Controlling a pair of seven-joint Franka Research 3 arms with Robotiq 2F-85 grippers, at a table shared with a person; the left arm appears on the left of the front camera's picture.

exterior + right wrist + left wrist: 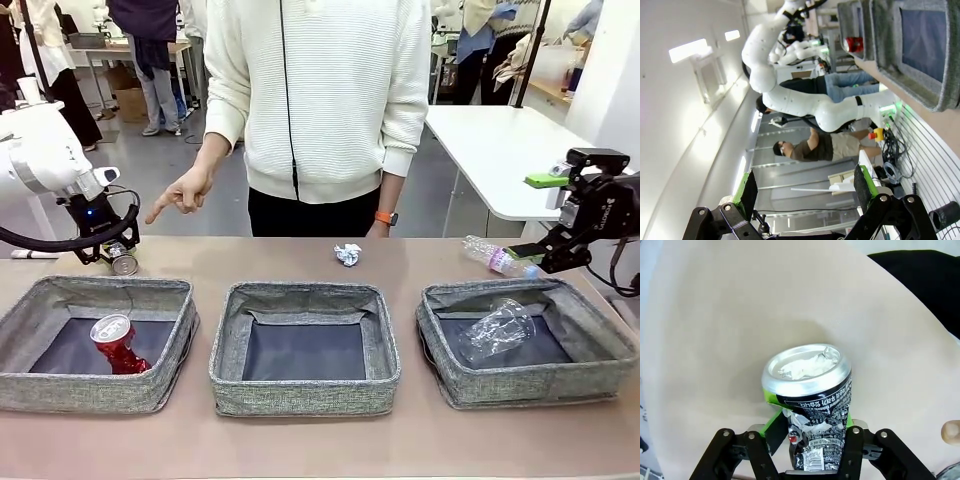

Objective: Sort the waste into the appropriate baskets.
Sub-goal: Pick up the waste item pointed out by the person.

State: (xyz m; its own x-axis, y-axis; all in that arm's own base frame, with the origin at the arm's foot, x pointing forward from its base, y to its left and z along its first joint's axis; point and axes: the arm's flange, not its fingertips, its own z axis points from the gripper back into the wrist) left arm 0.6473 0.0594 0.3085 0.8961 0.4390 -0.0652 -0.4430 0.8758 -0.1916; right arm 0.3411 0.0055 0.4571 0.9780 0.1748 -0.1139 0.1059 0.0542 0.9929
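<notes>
My left gripper is shut on a dented silver-dark can just behind the left basket. In the left wrist view the green pads squeeze this can from both sides above the tan table. A crushed red can lies in the left basket. The middle basket holds nothing. A clear plastic cup lies in the right basket. Behind it rest a clear bottle and, farther left, a white paper ball. My right gripper hangs open and empty at the right.
A person in a white sweater stands at the far edge, one hand pointing down toward the left side. A white side table stands behind my right arm. The can, paper ball and bottle are between the baskets and the far edge.
</notes>
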